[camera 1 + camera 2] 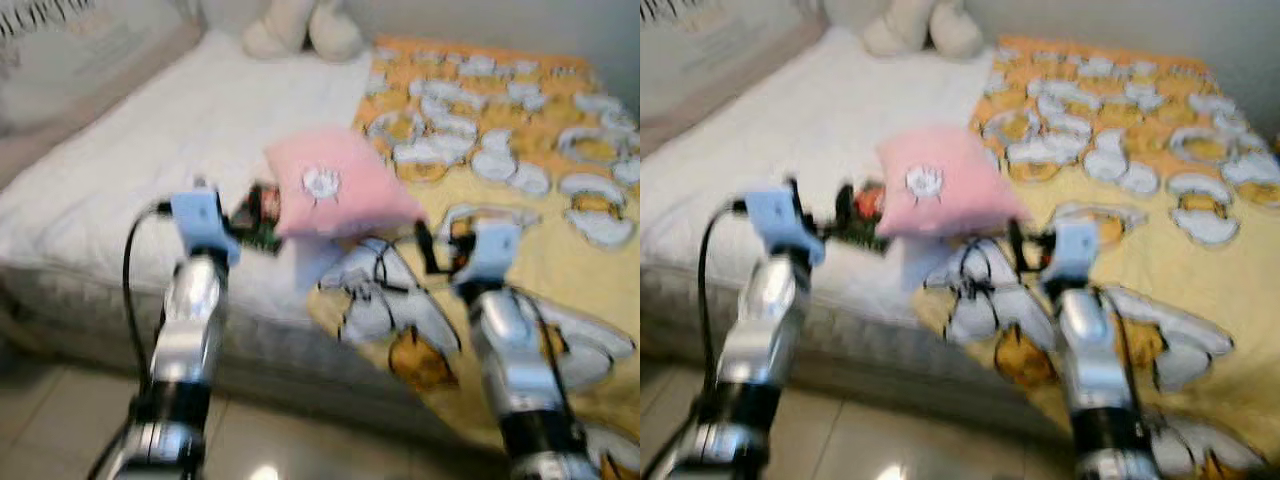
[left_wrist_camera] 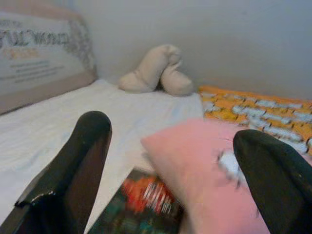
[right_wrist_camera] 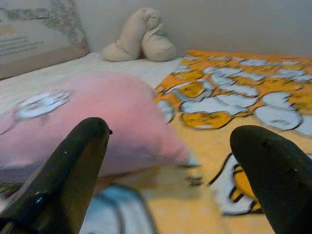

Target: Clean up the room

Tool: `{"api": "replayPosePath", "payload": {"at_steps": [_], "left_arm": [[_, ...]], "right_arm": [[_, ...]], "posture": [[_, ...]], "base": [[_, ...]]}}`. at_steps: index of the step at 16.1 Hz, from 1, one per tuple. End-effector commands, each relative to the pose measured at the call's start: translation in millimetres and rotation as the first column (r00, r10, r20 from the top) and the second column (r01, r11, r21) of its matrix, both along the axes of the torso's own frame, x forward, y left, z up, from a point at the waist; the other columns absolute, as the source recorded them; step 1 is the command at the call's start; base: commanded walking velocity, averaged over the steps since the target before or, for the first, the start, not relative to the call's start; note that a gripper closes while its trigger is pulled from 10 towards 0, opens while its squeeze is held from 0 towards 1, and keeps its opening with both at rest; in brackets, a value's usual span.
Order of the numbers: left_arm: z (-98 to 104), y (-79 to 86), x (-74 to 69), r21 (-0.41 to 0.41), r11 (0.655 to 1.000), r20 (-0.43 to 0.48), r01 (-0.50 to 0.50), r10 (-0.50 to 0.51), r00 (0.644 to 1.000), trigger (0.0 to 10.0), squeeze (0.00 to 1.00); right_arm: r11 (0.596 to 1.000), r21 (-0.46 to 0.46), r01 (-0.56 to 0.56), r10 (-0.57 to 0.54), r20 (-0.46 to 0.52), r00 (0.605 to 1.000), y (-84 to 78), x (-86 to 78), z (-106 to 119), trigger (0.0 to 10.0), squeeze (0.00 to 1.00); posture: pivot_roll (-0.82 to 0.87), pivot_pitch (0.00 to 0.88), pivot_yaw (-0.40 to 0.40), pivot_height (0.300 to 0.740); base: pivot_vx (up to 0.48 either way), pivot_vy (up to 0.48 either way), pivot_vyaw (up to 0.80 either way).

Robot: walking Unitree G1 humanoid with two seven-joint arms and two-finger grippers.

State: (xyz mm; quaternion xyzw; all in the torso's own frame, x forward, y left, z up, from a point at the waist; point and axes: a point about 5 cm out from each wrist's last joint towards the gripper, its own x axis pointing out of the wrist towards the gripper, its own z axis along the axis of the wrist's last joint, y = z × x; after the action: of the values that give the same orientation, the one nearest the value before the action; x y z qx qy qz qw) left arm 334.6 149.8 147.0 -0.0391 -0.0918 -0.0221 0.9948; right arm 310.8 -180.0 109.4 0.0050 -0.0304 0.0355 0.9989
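1. Two silver arms reach up from the bottom of the frame toward a bed [image 1: 120, 170]. The left end effector [image 1: 215, 205] and the right end effector [image 1: 440, 240] each have their fingers spread apart, holding nothing.
2. Mid-frame, a pink pillow [image 1: 335, 190] lies on the bed, partly over a yellow duck-print blanket [image 1: 520, 170] that fills the right half.
3. Between the two end effectors, slightly beyond them, sits the pillow; its long axis runs roughly left to right. The left one looks a little nearer.
4. Tucked under the pillow's left edge is a dark, red-printed packet or booklet [image 2: 146, 202]; I cannot tell which.
5. Motion blur softens everything. At the upper middle, a beige plush toy [image 1: 300, 30] is cut off by the frame edge.
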Motion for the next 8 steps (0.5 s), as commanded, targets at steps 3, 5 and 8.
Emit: {"api": "replayPosePath", "payload": {"at_steps": [3, 5, 8], "left_arm": [[16.1, -1.0, 13.1, -0.01, 0.999, 0.046, 0.039, -0.039, 0.998, 10.0, 0.0], [18.8, -4.0, 16.0, -0.019, 0.998, 0.055, 0.061, -0.06, 0.997, 10.0, 0.0], [28.3, -24.2, 25.3, -0.036, 0.978, 0.062, 0.203, -0.201, 0.978, 10.0, 0.0]], "right_arm": [[0.999, -0.019, 0.045, -0.042, 0.137, 0.99, -11.4, 6.6, 38.6, 10.0, 0.0], [0.998, -0.02, 0.066, -0.062, 0.145, 0.988, -13.7, 6.1, 41.7, 10.0, 0.0], [0.993, -0.002, 0.121, -0.119, 0.154, 0.981, -22.3, 5.3, 50.3, 10.0, 0.0]], "posture": [[-0.11, 0.0, 0.024, 0.74], [-0.12, 0.0, 0.028, 0.74], [-0.13, 0.0, 0.031, 0.74]], "base": [[0.467, 0.0, 0.0], [0.476, 0.0, 0.0], [0.48, 0.0, 0.0]]}}
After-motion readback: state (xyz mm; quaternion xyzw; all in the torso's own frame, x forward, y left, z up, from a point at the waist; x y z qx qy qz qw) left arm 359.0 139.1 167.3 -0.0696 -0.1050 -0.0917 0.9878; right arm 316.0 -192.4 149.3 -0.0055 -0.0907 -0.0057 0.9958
